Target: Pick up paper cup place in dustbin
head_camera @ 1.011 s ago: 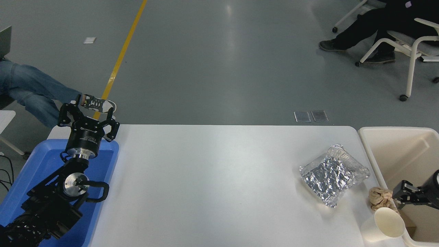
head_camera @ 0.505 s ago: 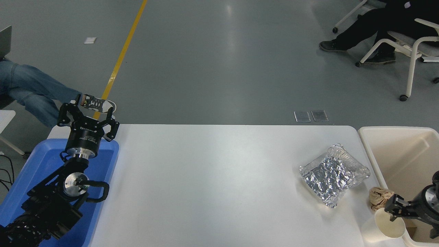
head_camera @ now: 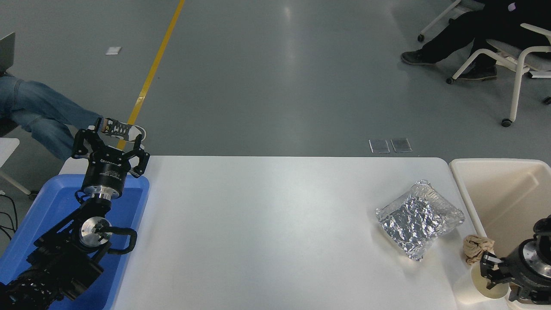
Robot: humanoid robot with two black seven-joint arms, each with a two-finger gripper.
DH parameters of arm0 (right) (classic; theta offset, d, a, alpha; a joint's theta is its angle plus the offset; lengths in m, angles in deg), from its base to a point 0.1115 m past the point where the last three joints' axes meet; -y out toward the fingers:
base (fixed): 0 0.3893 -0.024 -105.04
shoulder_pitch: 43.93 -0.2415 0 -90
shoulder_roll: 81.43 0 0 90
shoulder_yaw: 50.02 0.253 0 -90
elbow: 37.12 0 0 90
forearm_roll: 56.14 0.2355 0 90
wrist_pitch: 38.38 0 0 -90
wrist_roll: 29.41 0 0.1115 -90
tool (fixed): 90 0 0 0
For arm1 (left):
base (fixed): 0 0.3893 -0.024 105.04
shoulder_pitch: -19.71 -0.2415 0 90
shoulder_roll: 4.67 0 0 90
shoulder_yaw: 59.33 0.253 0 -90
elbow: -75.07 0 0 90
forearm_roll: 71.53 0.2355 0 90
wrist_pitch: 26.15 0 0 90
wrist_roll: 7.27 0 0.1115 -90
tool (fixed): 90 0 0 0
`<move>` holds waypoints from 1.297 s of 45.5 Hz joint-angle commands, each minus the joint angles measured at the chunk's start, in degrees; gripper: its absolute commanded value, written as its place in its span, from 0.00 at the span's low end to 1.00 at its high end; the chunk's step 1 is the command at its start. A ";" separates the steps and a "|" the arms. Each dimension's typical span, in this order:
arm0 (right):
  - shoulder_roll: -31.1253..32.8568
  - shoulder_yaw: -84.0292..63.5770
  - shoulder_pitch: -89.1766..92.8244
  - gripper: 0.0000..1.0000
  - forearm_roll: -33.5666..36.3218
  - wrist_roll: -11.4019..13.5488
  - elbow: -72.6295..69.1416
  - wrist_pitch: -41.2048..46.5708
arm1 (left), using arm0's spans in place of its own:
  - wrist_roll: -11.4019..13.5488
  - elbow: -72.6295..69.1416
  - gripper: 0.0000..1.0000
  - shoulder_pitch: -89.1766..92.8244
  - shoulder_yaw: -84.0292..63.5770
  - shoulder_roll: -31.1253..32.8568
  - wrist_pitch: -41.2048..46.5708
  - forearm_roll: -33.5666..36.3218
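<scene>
The paper cup (head_camera: pixel 467 285) stands upright at the table's front right corner, its cream mouth facing up, beside the dustbin (head_camera: pixel 495 164), the cream-beige tub past the table's right edge. My right gripper (head_camera: pixel 489 272) comes in from the lower right and sits at the cup's mouth, covering most of the rim. One finger is inside the cup's mouth and one outside, still apart. I cannot tell whether they touch the cup. My left gripper (head_camera: pixel 109 142) is open and parked at the far left over the blue bin.
A crinkled silver foil packet (head_camera: pixel 419 219) lies left of the dustbin. A crumpled brown paper wad (head_camera: pixel 475 247) sits just behind the cup. A blue plastic bin (head_camera: pixel 47 206) is at the left edge. People sit beyond the table at top left and top right.
My right gripper has moved from over the dustbin's near corner down and left onto the cup's mouth. The cup, the foil, the wad and the left arm have not moved.
</scene>
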 commanded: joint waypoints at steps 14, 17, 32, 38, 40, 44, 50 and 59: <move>0.58 0.55 -0.08 0.00 7.33 0.01 0.28 0.35 | -0.05 0.00 0.99 0.00 0.00 0.03 0.00 0.00; 1.54 0.37 -0.86 0.00 7.94 0.01 0.10 0.61 | -0.05 0.00 0.99 0.00 0.00 0.03 0.00 0.00; 5.33 -4.81 -15.88 0.00 7.15 0.01 -1.21 19.32 | -0.05 0.00 0.99 0.00 0.00 -0.06 0.00 0.00; 5.24 -9.20 -26.69 0.00 7.15 0.01 -1.22 29.79 | -0.05 0.00 0.99 0.00 0.00 -0.06 0.00 0.00; 5.33 -10.08 -30.03 0.00 7.15 0.01 -1.22 29.79 | -0.05 0.00 0.99 0.00 0.00 -0.06 0.00 0.00; 5.50 -10.79 -35.57 0.00 7.41 0.10 -1.22 29.79 | -0.05 0.00 0.99 0.00 0.00 -0.06 0.00 0.00; 5.41 -11.32 -41.46 0.00 7.94 0.10 -1.22 29.79 | -0.05 0.00 0.99 0.00 0.00 -0.06 0.00 0.00; 4.19 -15.00 -49.02 0.00 9.08 -0.08 -1.22 29.79 | -0.05 0.00 0.99 0.00 0.00 -0.06 0.00 0.00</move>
